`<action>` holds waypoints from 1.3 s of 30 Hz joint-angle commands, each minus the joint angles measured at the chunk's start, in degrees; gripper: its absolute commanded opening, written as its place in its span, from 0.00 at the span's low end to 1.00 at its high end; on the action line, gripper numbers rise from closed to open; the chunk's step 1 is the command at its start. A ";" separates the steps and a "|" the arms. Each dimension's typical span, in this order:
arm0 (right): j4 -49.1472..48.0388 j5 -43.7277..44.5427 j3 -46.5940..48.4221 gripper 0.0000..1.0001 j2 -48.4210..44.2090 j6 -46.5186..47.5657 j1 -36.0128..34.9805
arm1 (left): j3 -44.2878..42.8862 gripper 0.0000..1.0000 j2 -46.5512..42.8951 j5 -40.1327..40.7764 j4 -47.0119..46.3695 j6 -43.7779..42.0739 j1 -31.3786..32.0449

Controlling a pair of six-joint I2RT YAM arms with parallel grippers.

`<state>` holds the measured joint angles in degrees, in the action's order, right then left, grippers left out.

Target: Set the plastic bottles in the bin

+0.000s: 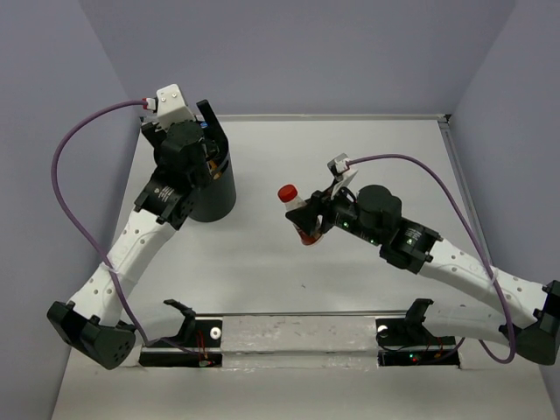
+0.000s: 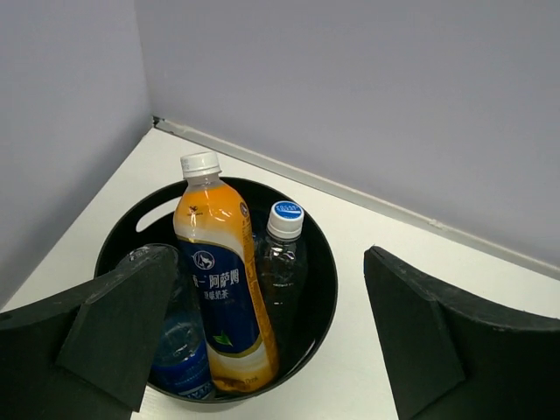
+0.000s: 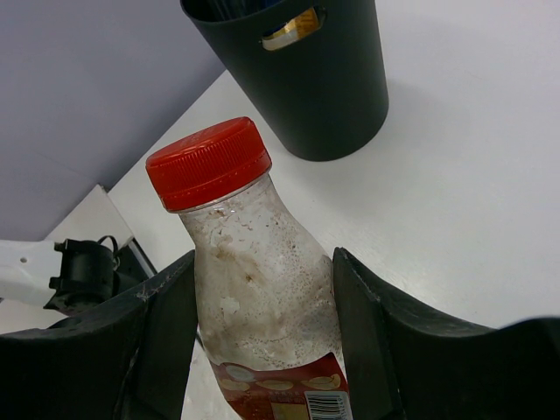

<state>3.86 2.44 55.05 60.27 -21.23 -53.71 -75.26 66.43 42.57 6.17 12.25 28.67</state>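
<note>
right gripper point(image 3: 262, 302) clamped red-capped bottle point(image 3: 241, 262) | left gripper point(image 2: 267, 262) spread above bin point(image 3: 324, 96), mouth likely blocked | needed: clear left, lift over rim, centre, release

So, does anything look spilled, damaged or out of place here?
Nothing is spilled or damaged. The only odd thing is that the red-capped bottle in the right pincer has a whitish, patchy film inside. The orange bottle in the bin stands cap up.
</note>
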 commanded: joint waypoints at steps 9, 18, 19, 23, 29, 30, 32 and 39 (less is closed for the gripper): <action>-3.07 -2.00 3.93 0.24 0.64 1.64 -0.43 | -6.64 0.99 -5.70 -1.96 -1.26 5.76 -2.30; -2.80 -4.28 6.47 0.21 0.81 2.95 -0.43 | -15.96 0.99 -4.56 -12.75 7.62 8.31 -2.39; -2.80 -4.20 7.09 0.21 1.16 3.30 -0.43 | -16.40 0.99 -4.65 -13.29 8.41 8.40 -2.30; -2.89 -4.46 12.53 0.19 6.50 5.41 -0.43 | -14.58 0.99 -6.92 -15.49 12.28 9.80 -2.39; -6.05 -4.54 26.83 0.17 17.06 8.22 -0.43 | -1.14 0.99 -17.80 -18.39 10.35 13.41 -2.47; -7.53 -4.72 28.87 0.17 20.81 8.31 -0.43 | -0.16 0.99 -19.31 -19.18 10.26 13.85 -2.56; -9.12 -5.07 35.35 0.17 24.87 8.58 -0.43 | 1.51 0.99 -23.86 -19.89 8.95 13.85 -2.47; -14.05 -5.07 56.27 0.16 44.47 8.23 0.18 | 2.49 0.99 -32.06 -22.79 4.29 11.66 -2.56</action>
<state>-3.09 -2.02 99.90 97.27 -13.74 -53.71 -72.64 37.98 22.55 16.86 24.97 26.50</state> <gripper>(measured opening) 0.618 0.990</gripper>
